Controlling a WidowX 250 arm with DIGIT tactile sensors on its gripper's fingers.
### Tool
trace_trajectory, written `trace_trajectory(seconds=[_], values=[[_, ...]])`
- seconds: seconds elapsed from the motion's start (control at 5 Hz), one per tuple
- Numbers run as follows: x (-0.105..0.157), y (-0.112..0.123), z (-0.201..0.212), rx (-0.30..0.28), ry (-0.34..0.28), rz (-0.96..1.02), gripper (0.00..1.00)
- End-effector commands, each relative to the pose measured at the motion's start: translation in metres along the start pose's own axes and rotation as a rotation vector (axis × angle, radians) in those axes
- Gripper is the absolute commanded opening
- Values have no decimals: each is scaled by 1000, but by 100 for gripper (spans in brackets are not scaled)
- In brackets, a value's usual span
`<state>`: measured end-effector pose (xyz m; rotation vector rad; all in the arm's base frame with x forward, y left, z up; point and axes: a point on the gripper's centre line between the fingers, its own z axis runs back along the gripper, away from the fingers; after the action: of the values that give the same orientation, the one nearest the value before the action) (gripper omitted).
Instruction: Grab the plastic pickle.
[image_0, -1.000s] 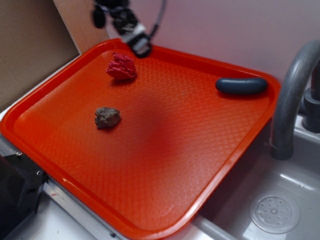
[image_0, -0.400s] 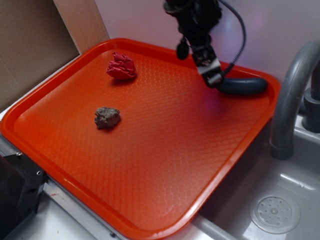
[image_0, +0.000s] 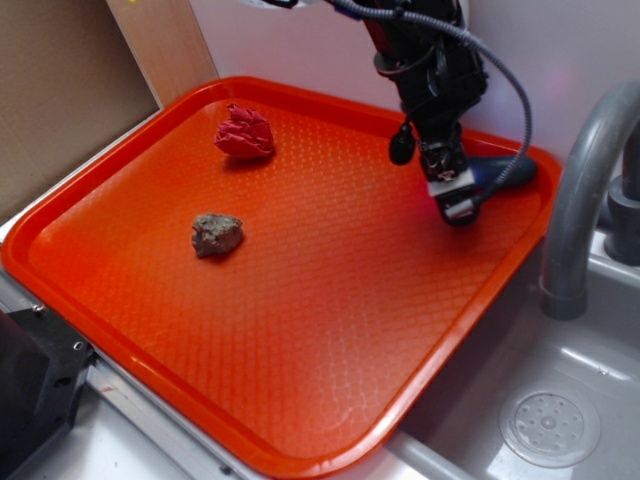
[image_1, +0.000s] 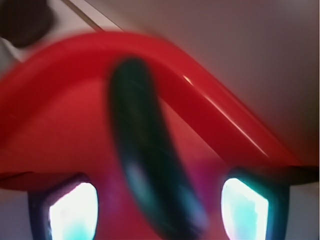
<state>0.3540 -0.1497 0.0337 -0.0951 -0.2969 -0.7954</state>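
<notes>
Gripper (image_0: 457, 205) has crossed from far-left of the tray (image_0: 90, 290) to the far-right corner — fingers wide, either side of the plastic pickle (image_1: 150, 170) — so closing looks next.

My arm hid the left part of the plastic pickle (image_0: 508, 171); my wrist view was blurred, my fingers (image_1: 72, 212) cut off below

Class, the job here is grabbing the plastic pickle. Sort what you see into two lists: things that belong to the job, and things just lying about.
Belongs to the job:
- plastic pickle, dark, at the tray's far right corner
- gripper, jaws open on either side of it in the wrist view

Just lying about:
- red crumpled wad
- brown-grey rock-like chunk
- orange tray
- grey faucet
</notes>
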Motion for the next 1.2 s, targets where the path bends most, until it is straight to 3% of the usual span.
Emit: trace_trajectory(seconds=[0.0,0.2,0.4,0.6,0.8,1.0], values=[[20,3,-1,21,-40,-56,52],[18,2,0,44,-28,-28,0],[14,1,3,51,-14,-6,0],[1,8,34,138,164,154,0],[-24,10,95,178,271,392,0],[-48,4,148,198,275,579,0]])
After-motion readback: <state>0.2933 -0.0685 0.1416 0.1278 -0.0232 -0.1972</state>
